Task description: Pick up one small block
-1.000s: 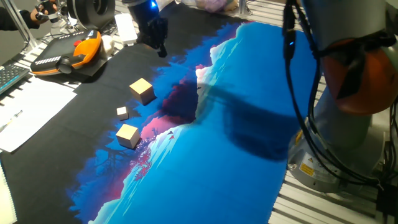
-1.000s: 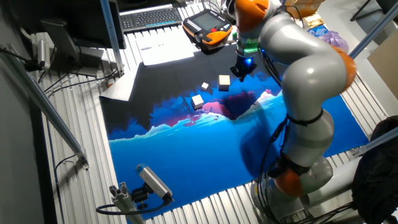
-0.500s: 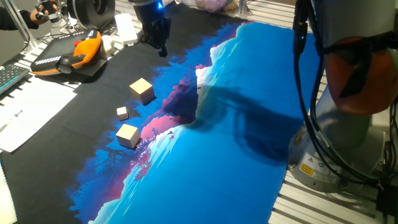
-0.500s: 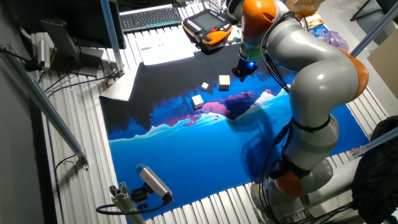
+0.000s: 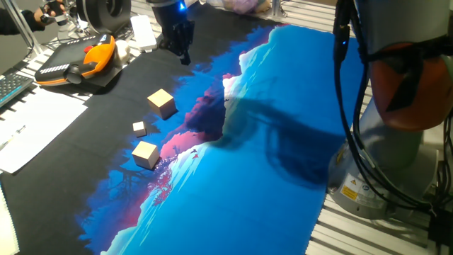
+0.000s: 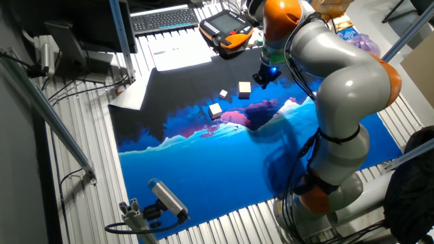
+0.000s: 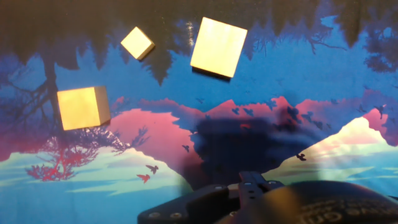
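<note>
Two light-tan wooden small blocks lie on the mat. One block [image 5: 162,101] [image 6: 245,87] [image 7: 218,47] is nearer the gripper. The other block [image 5: 145,153] [image 6: 215,109] [image 7: 82,107] lies further forward. A much tinier pale cube [image 5: 139,128] [image 6: 223,94] [image 7: 137,43] sits between them. My gripper [image 5: 184,57] [image 6: 260,79] hangs above the mat's far black part, apart from the blocks and holding nothing. Its dark fingers are closed together. The hand view shows the fingers at its bottom edge.
The blue, pink and black printed mat [image 5: 269,142] covers the table. An orange and black pendant [image 5: 78,64] [image 6: 227,34] and white paper sheets [image 5: 35,127] lie beyond the mat's black edge. The arm's grey base [image 5: 396,142] stands at the right.
In the first half second the arm's upper links swung slightly to the right while the gripper stayed in place. Since then nothing has moved. The blocks have stayed put.
</note>
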Motion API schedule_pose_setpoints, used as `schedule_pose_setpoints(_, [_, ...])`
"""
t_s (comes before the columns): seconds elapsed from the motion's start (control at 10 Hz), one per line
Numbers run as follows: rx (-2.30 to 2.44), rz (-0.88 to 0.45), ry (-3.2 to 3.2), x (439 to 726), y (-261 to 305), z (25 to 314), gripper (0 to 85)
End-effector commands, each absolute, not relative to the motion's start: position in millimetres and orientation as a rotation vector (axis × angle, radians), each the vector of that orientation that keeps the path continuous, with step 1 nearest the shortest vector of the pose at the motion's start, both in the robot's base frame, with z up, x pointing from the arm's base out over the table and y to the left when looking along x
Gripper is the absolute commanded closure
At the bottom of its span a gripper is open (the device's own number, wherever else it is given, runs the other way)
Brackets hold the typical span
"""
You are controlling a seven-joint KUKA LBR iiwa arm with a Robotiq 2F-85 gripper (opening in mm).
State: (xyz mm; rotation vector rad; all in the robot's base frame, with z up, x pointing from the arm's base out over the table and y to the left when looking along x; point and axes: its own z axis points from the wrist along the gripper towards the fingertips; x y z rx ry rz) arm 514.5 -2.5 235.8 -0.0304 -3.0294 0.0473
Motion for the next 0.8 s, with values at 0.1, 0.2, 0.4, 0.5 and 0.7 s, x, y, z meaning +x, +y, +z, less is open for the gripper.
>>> schedule_pose_setpoints(0.1, [-0.009, 0.019, -3.05, 514.5, -2.4, 236.1, 85.0])
schedule_pose_setpoints(0.2, [-0.007, 0.012, -3.082, 514.5, -2.4, 236.1, 85.0])
schedule_pose_setpoints(0.4, [0.005, -0.064, -3.098, 514.5, -2.4, 236.1, 85.0])
schedule_pose_setpoints(0.5, [0.04, -0.128, -3.137, 514.5, -2.4, 236.1, 85.0])
schedule_pose_setpoints(0.7, [0.066, -0.084, -3.16, 514.5, -2.4, 236.1, 85.0])
